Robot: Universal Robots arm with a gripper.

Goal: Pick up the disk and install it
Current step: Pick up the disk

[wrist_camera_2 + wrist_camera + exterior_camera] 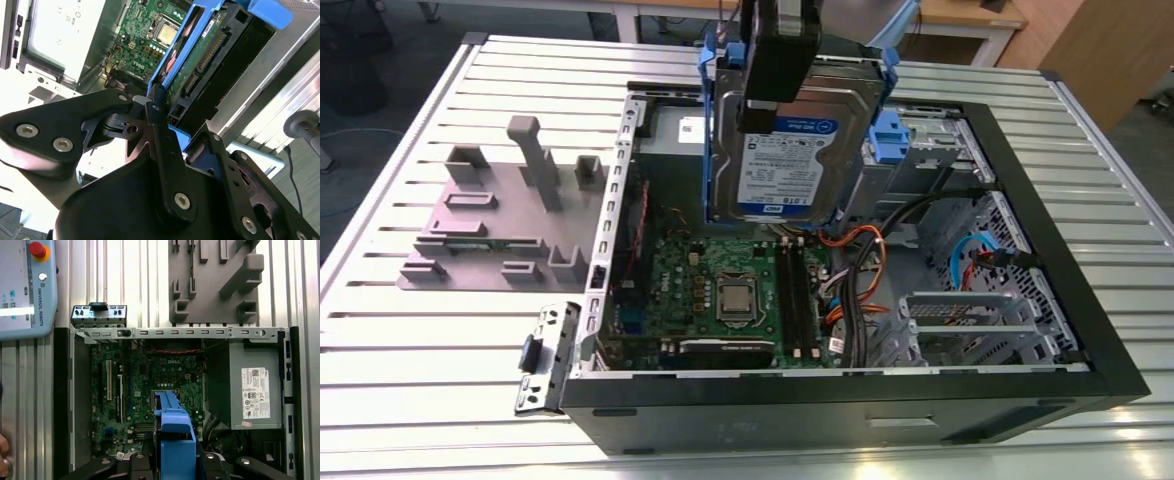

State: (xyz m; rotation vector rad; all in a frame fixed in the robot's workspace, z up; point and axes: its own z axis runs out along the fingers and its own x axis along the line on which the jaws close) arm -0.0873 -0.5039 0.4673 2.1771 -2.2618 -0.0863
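Exterior view: end effector (767, 105) clamped on disk (790, 170), above open case (854, 415); motherboard (700, 275) inside.

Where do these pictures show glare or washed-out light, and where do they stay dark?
Exterior view: light glares off the table along its near edge; the disk is evenly lit. Second wrist view: the power supply box is washed out white, the claw dark. First wrist view: a bright band lies on the pendant.
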